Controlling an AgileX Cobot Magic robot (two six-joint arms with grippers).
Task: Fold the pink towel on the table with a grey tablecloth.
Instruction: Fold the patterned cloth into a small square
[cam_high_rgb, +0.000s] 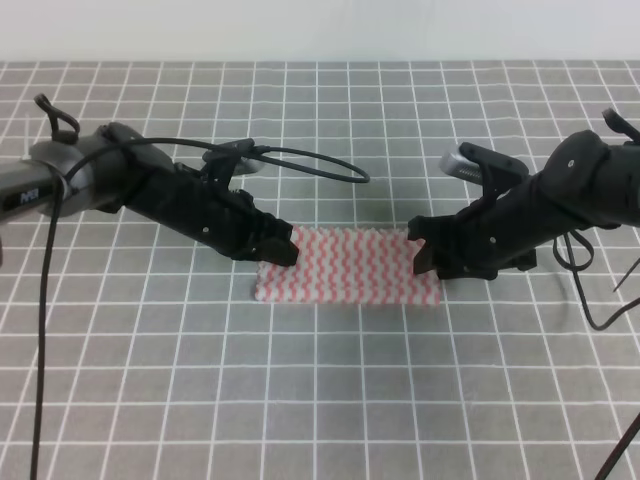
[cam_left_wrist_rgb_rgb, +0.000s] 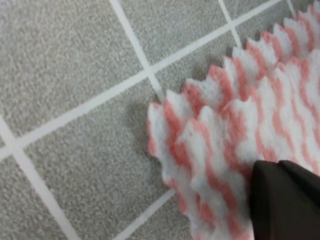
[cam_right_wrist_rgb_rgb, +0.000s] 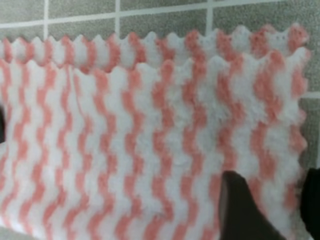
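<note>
Seen from above: pink towel (cam_high_rgb: 345, 266) lying as a long folded strip near the middle of the table with a grey tablecloth (cam_high_rgb: 320, 400), spanning roughly 4 grid squares from side to side. Left gripper (cam_high_rgb: 283, 247) down at the strip's left end, right gripper (cam_high_rgb: 428, 250) down at its right end, both low over the cloth and tilted inward toward each other. Black cables looping off both arms.

From the left wrist: 2 layers of towel (cam_left_wrist_rgb_rgb: 235, 130) stacked with zigzag edges slightly offset (upper layer sitting just inside the lower), 1 dark finger (cam_left_wrist_rgb_rgb: 285, 200) over the corner; grip impossible to judge, closed or not.

From the right wrist: same 2 offset layers (cam_right_wrist_rgb_rgb: 150, 140) along the far edge, 1 dark finger (cam_right_wrist_rgb_rgb: 240, 210) resting on the striped cloth near the right-hand edge, another dark shape at the frame's right border; grip likewise impossible to judge.
</note>
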